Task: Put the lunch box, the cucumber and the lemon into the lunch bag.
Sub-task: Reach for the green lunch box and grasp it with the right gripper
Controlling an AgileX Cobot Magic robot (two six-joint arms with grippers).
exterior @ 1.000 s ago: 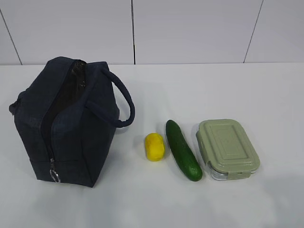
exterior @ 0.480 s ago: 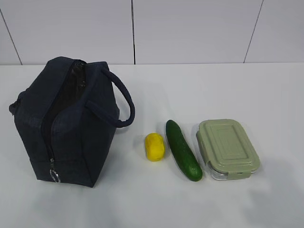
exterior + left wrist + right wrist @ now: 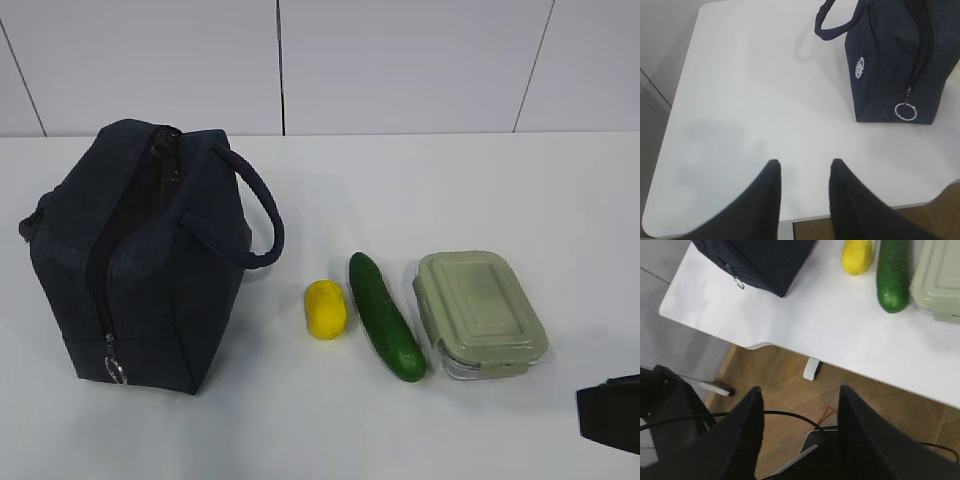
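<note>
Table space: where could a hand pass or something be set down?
Bare table lies behind the lemon, cucumber and lunch box, and along the front edge. Those three sit close together; the lunch bag fills the left.

Each end effector (image 3: 802, 172) carries 2 matte black, tapered fingers (image 3: 747, 430).

In the right wrist view the lunch box (image 3: 941, 282) ran off the right edge, and the cucumber (image 3: 893, 274) and lemon (image 3: 858, 256) were cut by the top edge. The lunch bag (image 3: 897, 60) was cropped at the top and right in the left wrist view, its logo (image 3: 858, 67) too small to read. A dark shape (image 3: 610, 412) sat half out of the exterior view's lower right corner.
</note>
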